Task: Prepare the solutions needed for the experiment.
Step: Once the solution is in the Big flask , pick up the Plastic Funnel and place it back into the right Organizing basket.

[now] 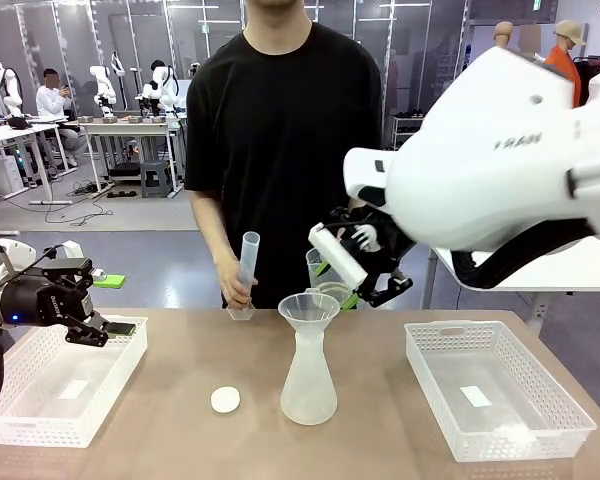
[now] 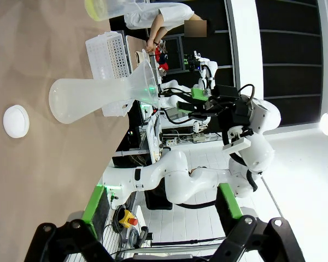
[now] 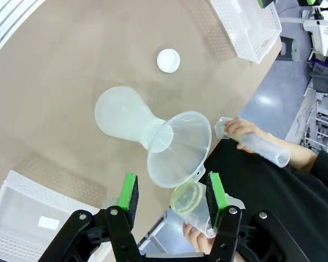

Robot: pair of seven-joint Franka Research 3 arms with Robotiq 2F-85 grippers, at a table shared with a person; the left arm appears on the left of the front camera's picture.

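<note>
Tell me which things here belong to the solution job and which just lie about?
In use: small cup of yellow-green liquid, funnel, flask, measuring cylinder in the person's hand.
Lying about: white cap, left basket, right basket.

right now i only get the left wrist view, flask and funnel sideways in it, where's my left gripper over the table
observer: Your left gripper hangs open above the far rim of the left basket, well to the left of the flask.
operator: has the right one clamped the beaker
observer: No. The beaker sits inside the right gripper, beside one pad with a clear gap to the other. A person's hand is at its side.
operator: i see another hand at the far edge, what's it holding
observer: A graduated cylinder, stood tilted on the table's far edge, behind the funnel.
</note>
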